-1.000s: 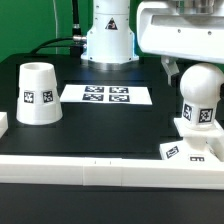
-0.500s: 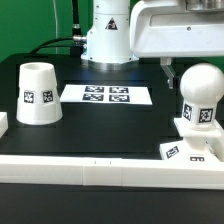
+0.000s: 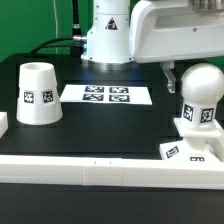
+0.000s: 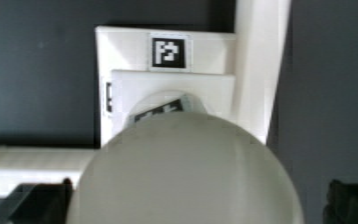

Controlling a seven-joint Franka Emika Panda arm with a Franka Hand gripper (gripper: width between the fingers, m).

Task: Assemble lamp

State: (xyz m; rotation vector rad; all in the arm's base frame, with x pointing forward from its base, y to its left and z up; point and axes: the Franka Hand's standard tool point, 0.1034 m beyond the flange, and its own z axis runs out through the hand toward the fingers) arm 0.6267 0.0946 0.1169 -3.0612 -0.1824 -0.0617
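The arm (image 3: pixel 170 35) is being held over the near corner of the worktop (image 3: pixel 110 125) at the exterior view's right, with its wrist pointed straight down. The gripper (image 4: pixel 194 198) is being held wide. In the wrist view its dark fingertips (image 4: pixel 37 200) are being shown on either side of the bulb (image 3: pixel 200 92), apart from it and clasping nothing. The bulb is being carried upright by the square base (image 3: pixel 193 132), which is lying just beside the white rail (image 3: pixel 90 165) along the near edge. The shade (image 3: pixel 38 93) is being shown standing wider end down near the edge at the exterior view's left, well apart from the bulb. The marker board (image 3: pixel 105 95) is lying flat between them.
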